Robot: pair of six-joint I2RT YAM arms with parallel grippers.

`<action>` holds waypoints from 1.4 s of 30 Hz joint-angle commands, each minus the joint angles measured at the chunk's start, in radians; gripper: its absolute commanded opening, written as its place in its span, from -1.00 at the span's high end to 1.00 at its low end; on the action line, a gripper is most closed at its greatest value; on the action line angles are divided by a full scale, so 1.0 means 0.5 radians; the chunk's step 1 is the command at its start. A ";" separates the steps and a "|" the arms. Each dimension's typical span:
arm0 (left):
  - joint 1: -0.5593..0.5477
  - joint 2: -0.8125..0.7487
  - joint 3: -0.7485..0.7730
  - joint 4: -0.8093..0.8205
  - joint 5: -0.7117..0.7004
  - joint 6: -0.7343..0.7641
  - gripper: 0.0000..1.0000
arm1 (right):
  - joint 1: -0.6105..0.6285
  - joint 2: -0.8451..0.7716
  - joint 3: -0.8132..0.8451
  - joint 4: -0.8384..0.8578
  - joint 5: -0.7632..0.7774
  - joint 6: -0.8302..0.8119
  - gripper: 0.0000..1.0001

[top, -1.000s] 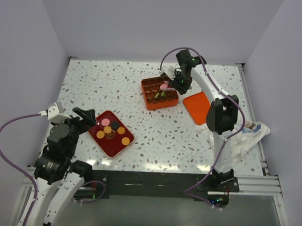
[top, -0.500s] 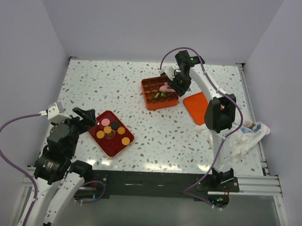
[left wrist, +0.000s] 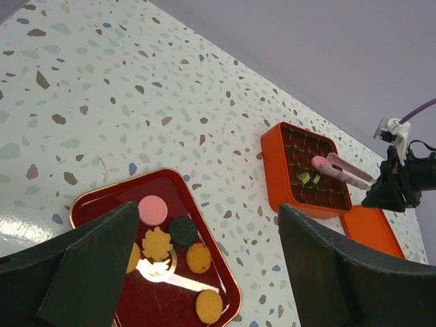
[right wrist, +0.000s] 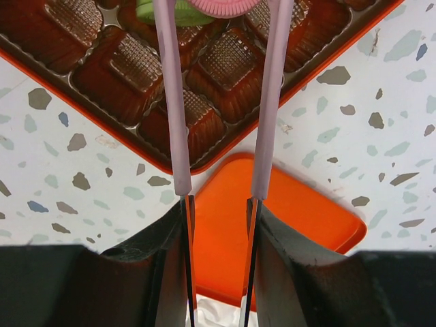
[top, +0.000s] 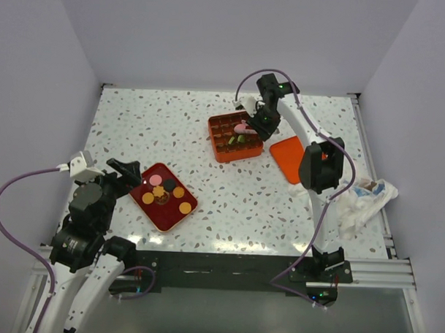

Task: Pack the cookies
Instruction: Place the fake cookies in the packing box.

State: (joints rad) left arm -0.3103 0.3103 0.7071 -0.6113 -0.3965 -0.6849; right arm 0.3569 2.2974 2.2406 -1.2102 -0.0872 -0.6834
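Orange grid box ×1, far-centre on the speckled bench. Orange lid ×1 lies flat just right of it. Red tray ×1, near-left.

On the tray, cookies, six clear:
- one pink
- one dark
- three round orange, one of them half hidden behind a finger in the left wrist view
- one orange, leaf-shaped

A glare patch mid-tray may cover another; cannot tell. In the box there are two green cookies in neighbouring cells.

One more pink cookie is pinched between the long pink tips of the right tool. The jaws are part closed on it, over the box's far-right cells, just above a green one.

Right arm reaches far out, elbow high above the lid, wrist pitched down at the box.

Left arm is folded back near its base. Left tool gapes wide and holds nothing. It hovers at the tray's left corner, aimed across it.

White crumpled cloth ×1 at the bench's right edge.
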 commanded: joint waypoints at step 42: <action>-0.008 -0.001 0.009 0.057 0.002 0.011 -0.77 | 0.007 0.025 0.078 -0.040 -0.010 0.041 0.57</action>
State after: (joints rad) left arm -0.3103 0.3103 0.7071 -0.6113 -0.3965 -0.6868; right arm 0.3508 2.3051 2.2570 -1.2137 -0.0723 -0.6613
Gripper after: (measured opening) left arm 0.882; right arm 0.374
